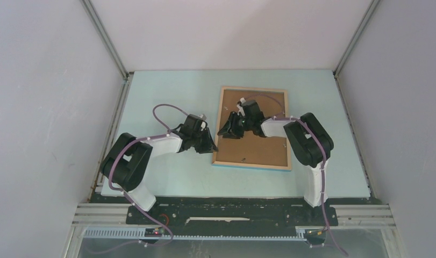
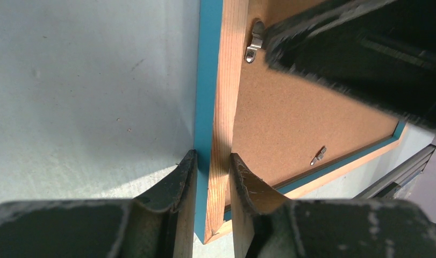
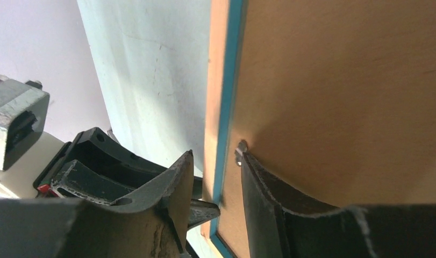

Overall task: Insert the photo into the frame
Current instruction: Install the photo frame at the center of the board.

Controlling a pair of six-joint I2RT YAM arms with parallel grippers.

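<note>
The left gripper [image 2: 211, 158] is clamped on the left long rail of the thin rectangular picture frame [image 2: 229, 80]. One black finger presses its bright blue outer edge and the other the inner side of its light wood back. The right gripper [image 3: 215, 156] stands part-open astride the same rail, a little farther from the arm bases, and grips nothing. Its outer finger hangs clear of the blue edge, while its inner fingertip touches a small metal turn clip [image 3: 240, 149] at the rim of the plain brown backing board [image 1: 253, 150].

The frame lies back-up on the pale blue table [image 1: 167, 91], right of centre, with its long axis running away from the arm bases. It extends rightward from the left gripper and sits directly under the right one. The right arm therefore looks better placed to work the clips while the left steadies the rail.

The photo shows in no view. Whether it already lies under the board cannot be told.
</note>
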